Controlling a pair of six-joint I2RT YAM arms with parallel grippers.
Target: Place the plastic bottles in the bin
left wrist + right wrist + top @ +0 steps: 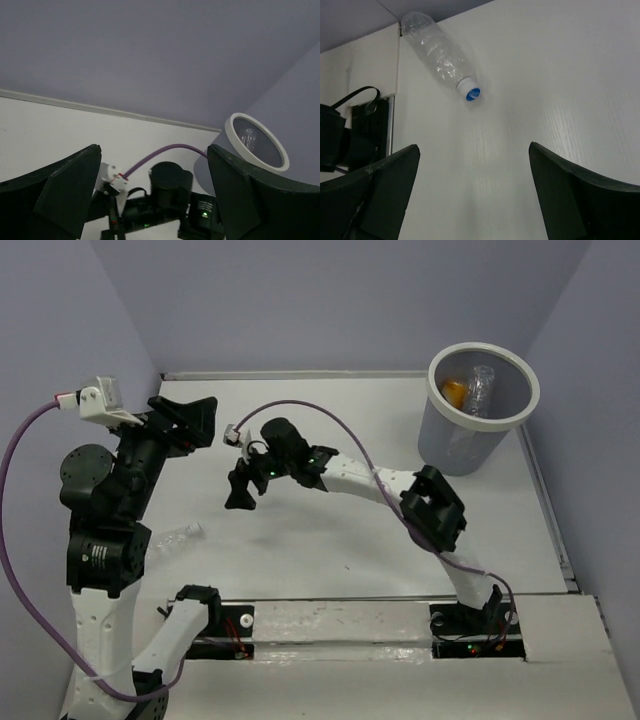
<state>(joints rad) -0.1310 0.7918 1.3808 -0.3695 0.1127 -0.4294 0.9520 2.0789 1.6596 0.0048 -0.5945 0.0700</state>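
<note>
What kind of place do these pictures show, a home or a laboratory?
Most likely a robot test cell in a laboratory. A left arm and a right arm are bolted to a white table. Plain lilac walls enclose three sides. The only props are a grey bin with a few things in it and a loose clear bottle.

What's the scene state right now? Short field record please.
bin: upright, far right; holds an orange bottle and a clear bottle
loose bottle: clear, blue-topped cap, on its side on the table, near left
left end effector: open, empty
right end effector: open, empty, facing the loose bottle
</note>
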